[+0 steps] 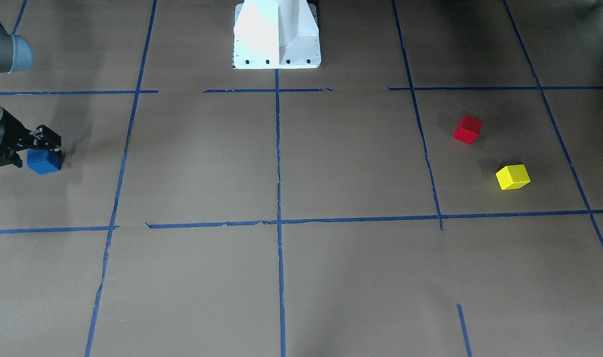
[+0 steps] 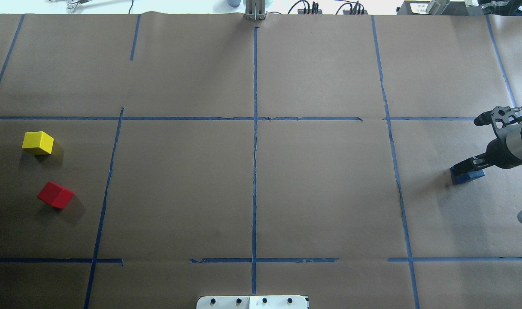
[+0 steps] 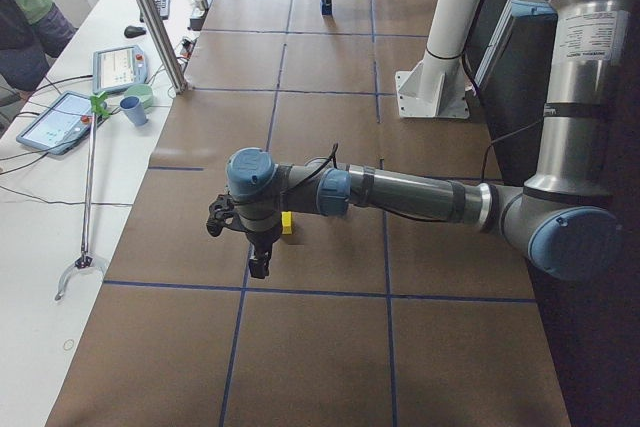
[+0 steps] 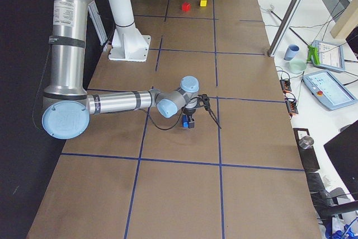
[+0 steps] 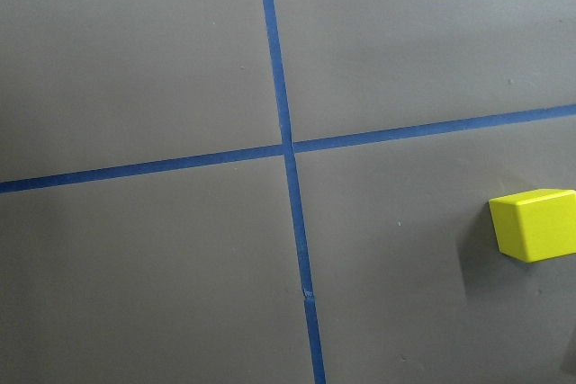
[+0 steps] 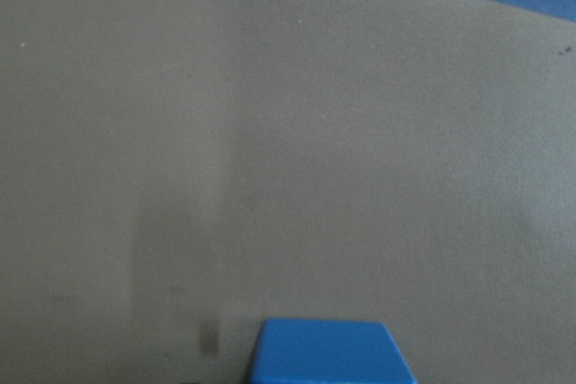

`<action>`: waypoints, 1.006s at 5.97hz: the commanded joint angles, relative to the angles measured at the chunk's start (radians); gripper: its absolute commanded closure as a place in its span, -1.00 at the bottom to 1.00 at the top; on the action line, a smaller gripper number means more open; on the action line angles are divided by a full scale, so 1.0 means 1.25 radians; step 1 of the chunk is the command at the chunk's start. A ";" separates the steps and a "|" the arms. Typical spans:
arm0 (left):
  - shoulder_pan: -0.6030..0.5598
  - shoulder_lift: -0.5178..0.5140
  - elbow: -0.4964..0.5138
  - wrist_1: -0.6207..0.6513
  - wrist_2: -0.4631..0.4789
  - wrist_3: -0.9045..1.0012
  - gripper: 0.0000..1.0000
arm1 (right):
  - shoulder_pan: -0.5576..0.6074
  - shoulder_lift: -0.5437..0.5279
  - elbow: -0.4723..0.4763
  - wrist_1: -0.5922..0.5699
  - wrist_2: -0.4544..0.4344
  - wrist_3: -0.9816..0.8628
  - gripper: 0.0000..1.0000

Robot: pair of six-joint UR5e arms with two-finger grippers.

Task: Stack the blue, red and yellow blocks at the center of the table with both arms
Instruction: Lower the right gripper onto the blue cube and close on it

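Right gripper (image 2: 469, 166) sits down over blue block (image 2: 467, 177), clamped or not unclear; table (image 2: 329, 193) centre lies well off toward robot's left.

Blocks, three: one blue block (image 1: 43, 162), one red block (image 1: 467, 129), one yellow block (image 1: 512, 177).
Robot arms, two: left arm (image 3: 400, 190), right arm (image 4: 120, 102).
Grippers, two: left gripper (image 3: 258, 266), right gripper (image 2: 468, 168).
White pedestal (image 1: 276, 34), one.
On the side bench (image 3: 35, 282): tablets, two (near tablet (image 3: 55, 117), far tablet (image 3: 120, 67)); blue cup (image 3: 133, 110), one; long grabber tool (image 3: 88, 197), one.
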 commanded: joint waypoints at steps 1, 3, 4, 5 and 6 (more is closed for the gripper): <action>0.001 0.000 0.000 0.001 -0.001 -0.001 -1.00 | -0.001 0.003 -0.002 -0.003 0.000 -0.002 0.96; 0.000 -0.001 0.000 0.001 -0.001 -0.001 -1.00 | -0.001 0.036 0.023 -0.028 0.005 0.003 1.00; 0.000 -0.001 -0.001 0.001 0.000 -0.001 -1.00 | -0.001 0.127 0.026 -0.103 0.004 0.034 1.00; 0.000 -0.006 -0.001 0.000 -0.001 -0.001 -1.00 | -0.026 0.239 0.026 -0.179 0.002 0.112 1.00; 0.000 -0.006 -0.001 0.000 -0.001 -0.001 -1.00 | -0.079 0.356 0.022 -0.272 -0.028 0.210 1.00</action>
